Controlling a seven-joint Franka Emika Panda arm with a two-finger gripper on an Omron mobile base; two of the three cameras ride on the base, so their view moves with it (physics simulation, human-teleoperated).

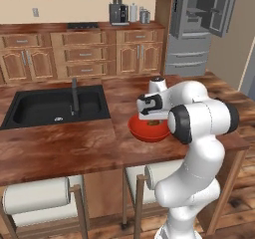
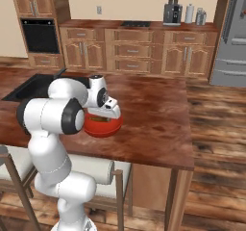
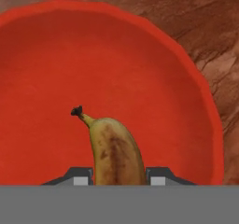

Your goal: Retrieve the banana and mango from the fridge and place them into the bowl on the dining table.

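Banana held over the red bowl on the island

Two stools with pale cushions (image 1: 35, 195) stand nearest, tucked under the dining table (image 1: 64, 148). On it, one glossy red bowl (image 3: 154, 92) sits right of the black sink (image 1: 55, 106); the white arm's elbow (image 1: 199, 118) partly blocks it. The gripper (image 3: 116, 177) clamps one brown-speckled yellow banana (image 3: 114, 153) above the bowl. Far right, the grey fridge (image 1: 196, 24) stands open.
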